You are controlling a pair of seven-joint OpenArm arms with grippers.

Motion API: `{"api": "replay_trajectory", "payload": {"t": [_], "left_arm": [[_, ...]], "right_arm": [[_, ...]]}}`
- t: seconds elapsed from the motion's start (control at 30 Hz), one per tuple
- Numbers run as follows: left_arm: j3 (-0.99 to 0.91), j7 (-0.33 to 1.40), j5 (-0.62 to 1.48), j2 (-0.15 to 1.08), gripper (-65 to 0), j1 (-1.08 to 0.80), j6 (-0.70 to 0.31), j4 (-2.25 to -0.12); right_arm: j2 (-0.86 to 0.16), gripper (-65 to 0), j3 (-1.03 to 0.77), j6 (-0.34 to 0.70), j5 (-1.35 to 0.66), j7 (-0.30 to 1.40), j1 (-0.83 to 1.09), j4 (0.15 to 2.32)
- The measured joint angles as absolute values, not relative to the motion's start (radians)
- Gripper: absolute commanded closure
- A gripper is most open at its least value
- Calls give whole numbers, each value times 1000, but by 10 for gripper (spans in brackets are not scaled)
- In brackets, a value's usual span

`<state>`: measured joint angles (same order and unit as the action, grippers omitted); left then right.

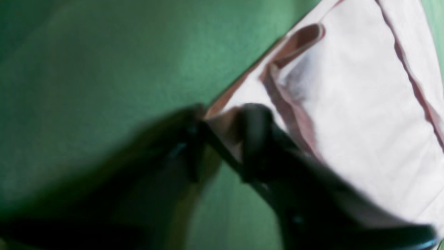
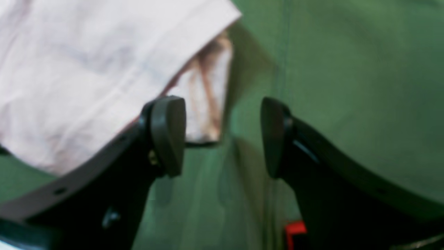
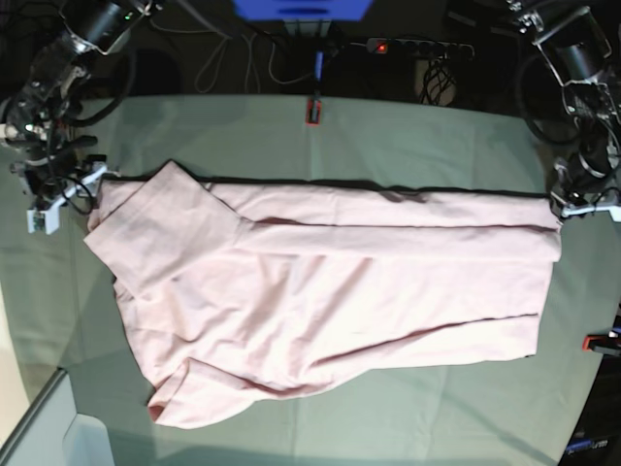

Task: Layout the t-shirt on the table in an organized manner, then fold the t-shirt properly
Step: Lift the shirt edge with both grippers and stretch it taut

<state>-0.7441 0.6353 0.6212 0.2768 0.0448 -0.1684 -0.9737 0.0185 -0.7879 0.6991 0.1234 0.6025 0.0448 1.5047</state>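
Lies spread back-up on the table [image 3: 408,131], the t-shirt [image 3: 330,291], long axis edge to edge. Pinches its far corner: left gripper [image 1: 216,139]. Gapes empty beside the opposite end: right gripper [image 2: 222,135].

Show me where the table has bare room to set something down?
The t-shirt fills the middle of the table. Bare cloth lies along the far edge by the red clamp, and along the near edge below the shirt. Crowded: both shirt ends, beside the right gripper and left gripper.
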Motion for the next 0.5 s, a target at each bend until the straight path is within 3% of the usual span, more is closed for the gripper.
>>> {"api": "replay_trajectory", "payload": {"t": [0.07,0.5], "left_arm": [[-744,638,620,276,0,45,-169,-973],[-744,645,621,277,-1,44,-168,-975]], "right_arm": [[19,-352,-807,699,123,603,45,1504],[12,-352,-810,699,126,605,28,1369]]}}
